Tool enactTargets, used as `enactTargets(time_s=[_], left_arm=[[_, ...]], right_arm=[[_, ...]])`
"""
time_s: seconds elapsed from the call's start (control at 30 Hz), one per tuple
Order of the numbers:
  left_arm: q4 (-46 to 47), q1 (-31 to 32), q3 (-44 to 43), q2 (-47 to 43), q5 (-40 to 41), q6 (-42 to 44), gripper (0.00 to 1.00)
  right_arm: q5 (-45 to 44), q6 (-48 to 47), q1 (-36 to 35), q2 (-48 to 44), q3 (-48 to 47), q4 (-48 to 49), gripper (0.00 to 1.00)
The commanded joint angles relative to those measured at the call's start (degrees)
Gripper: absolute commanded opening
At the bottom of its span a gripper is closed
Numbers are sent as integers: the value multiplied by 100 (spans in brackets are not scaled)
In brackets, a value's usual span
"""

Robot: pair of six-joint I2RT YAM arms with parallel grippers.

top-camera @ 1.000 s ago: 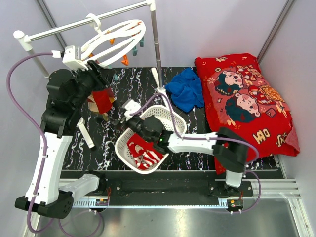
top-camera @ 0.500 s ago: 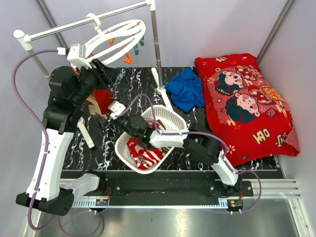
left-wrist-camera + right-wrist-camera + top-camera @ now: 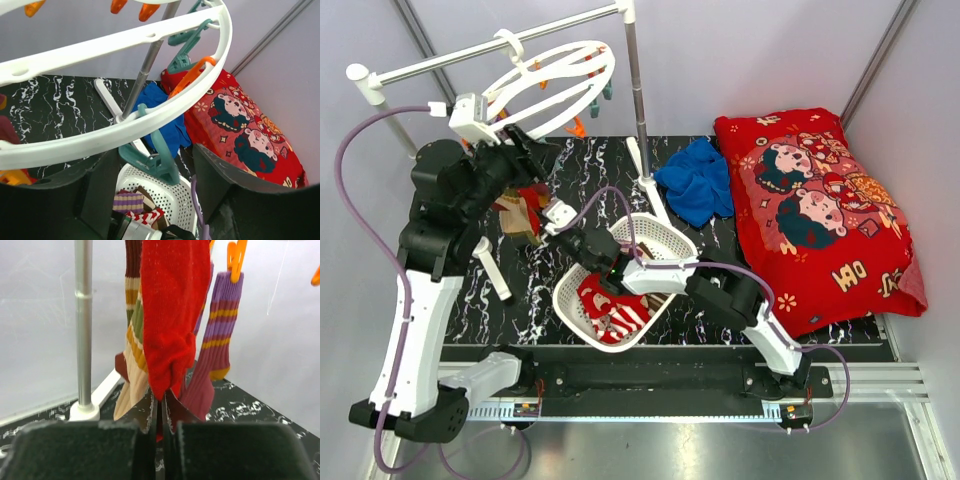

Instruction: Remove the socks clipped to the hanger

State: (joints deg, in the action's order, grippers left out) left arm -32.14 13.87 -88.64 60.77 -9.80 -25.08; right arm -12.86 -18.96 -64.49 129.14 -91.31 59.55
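The white hanger [image 3: 550, 85] hangs from the rack bar at the back left. Under its left side hang socks [image 3: 520, 208]. In the right wrist view a red sock [image 3: 172, 325] hangs into my right gripper [image 3: 163, 405], which is shut on its lower end. Behind it hang a tan striped sock [image 3: 132, 365] and a purple striped sock [image 3: 215, 350] held by an orange clip [image 3: 235, 255]. My left gripper [image 3: 155, 185] is open just under the hanger's rim [image 3: 125, 125], with a teal clip [image 3: 157, 155] between its fingers [image 3: 95, 195], not touching them.
A white perforated basket [image 3: 665, 240] in the middle holds several socks [image 3: 610, 310]. Behind it lies a blue cloth [image 3: 698, 185], and a red cartoon pillow [image 3: 815, 220] fills the right. The rack's pole [image 3: 638, 90] stands beside the hanger.
My right arm moved a little left to the hanging socks and shut on the red sock. My left gripper shifted a little under the ring and its jaws widened.
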Motion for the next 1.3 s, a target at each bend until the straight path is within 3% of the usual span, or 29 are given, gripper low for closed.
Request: enactTargets(time_s=[0.0, 0.2, 0.33, 0.47, 1.1, 1.27], left_arm=[[-310, -7, -277, -399, 522, -93, 66], [-1170, -7, -697, -531, 1101, -296, 66], [-1777, -7, -1041, -452, 2007, -260, 66], [-1997, -7, -1138, -400, 2421, -287, 66], [-1427, -42, -470, -250, 3072, -646, 62], [-1243, -270, -338, -162, 2791, -796, 61]], right_arm=[[-102, 41, 7, -872, 656, 689, 0], [-401, 147, 15, -1566, 1343, 839, 0], [-182, 190, 7, -1918, 1800, 1076, 0], [38, 314, -55, -2235, 2143, 1024, 0], [47, 542, -468, -2719, 2486, 1129, 0], [47, 543, -512, -2719, 2565, 1182, 0]])
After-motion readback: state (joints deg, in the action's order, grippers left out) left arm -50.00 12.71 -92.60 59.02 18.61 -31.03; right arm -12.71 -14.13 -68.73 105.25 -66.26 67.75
